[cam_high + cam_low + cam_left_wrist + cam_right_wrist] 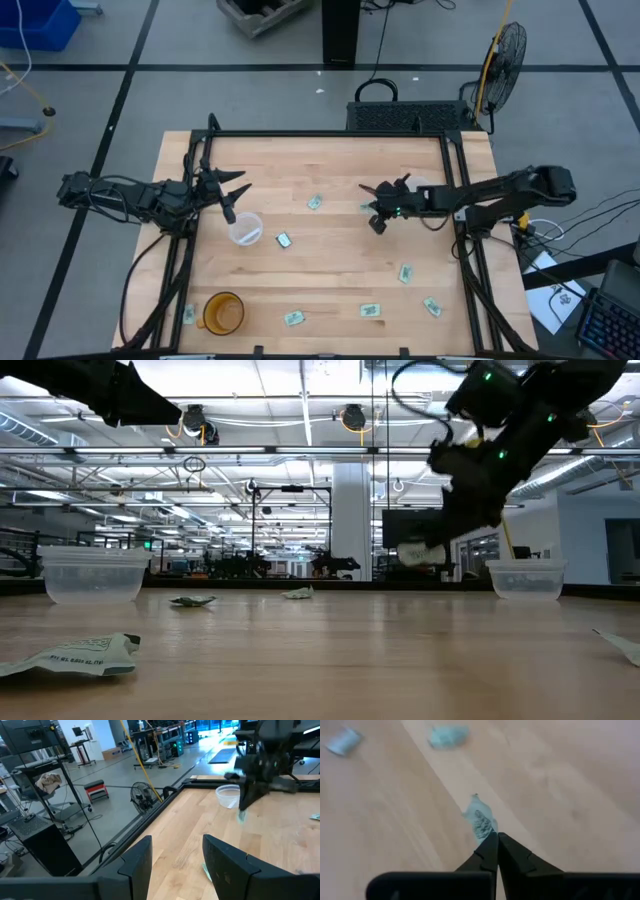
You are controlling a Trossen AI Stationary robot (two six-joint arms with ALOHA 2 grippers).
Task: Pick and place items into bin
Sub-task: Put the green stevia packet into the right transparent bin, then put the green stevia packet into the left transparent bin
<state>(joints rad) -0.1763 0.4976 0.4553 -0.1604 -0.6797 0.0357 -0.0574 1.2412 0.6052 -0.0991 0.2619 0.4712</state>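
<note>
Several small pale green and white packets lie flat on the wooden table [330,165], among them a packet [315,202], a second [284,240] and a third [405,273]. My right gripper [378,218] hangs over the table's middle, shut on one packet [479,820], which also shows in the low view as a packet [420,553] above the wood. My left gripper [175,862] is open, raised at the table's left beside a clear cup [245,228], and touches nothing. My right gripper pinches the packet by one end [484,831] between its two fingertips [492,847], coming from above and pointing down. The rest of the packet sticks out beyond the tips. In the low view it hangs clear of the table.
A second clear tub [525,578] stands near the far right, partly behind my right arm. An orange cup [224,313] sits at the near left. More packets lie along the near edge [372,311], [294,318], [432,306]. A black frame [460,200] rims the table.
</note>
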